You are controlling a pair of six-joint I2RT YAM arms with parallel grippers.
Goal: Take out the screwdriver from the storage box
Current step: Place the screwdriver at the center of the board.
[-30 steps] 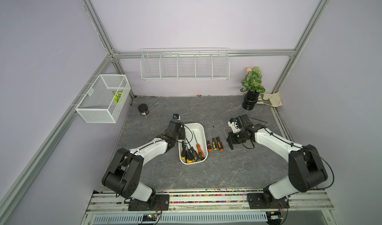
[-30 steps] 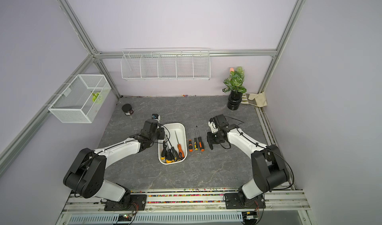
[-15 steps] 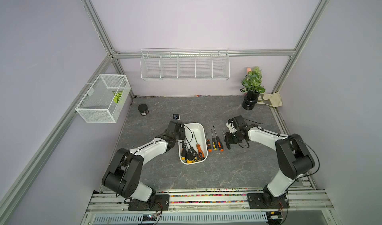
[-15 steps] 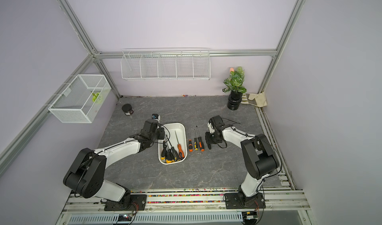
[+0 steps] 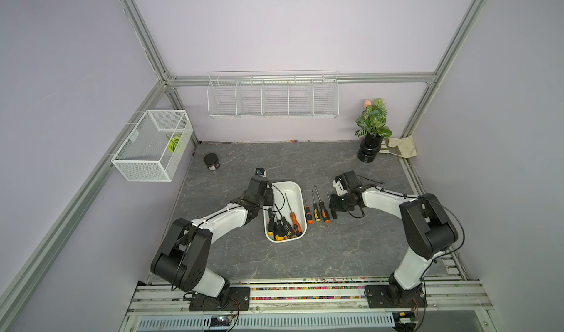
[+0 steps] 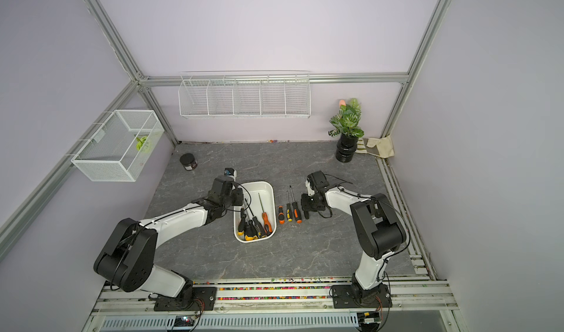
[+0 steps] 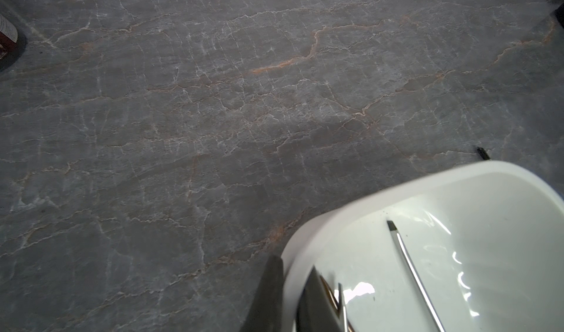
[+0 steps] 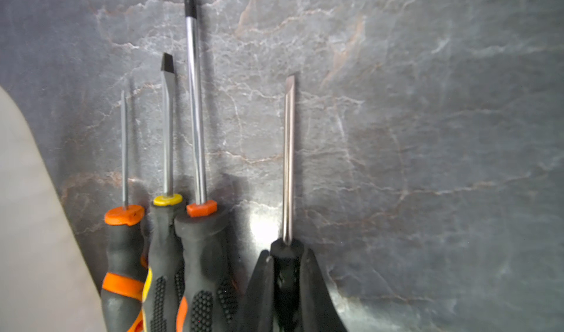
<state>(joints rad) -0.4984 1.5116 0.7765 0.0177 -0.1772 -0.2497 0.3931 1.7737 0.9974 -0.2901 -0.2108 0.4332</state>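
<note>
left gripper (image 7: 293, 263) clamped on box (image 5: 292, 189) wall, one finger inside | right gripper (image 8: 286, 254) clamped on black screwdriver (image 8: 288, 162) handle, outside box, just beside three screwdrivers (image 5: 317, 211) on worktop (image 5: 232, 254) | more screwdrivers (image 5: 283, 225) lie in box

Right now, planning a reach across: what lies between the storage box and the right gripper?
Three screwdrivers, side by side between the storage box and the right gripper; both top views show them.
</note>
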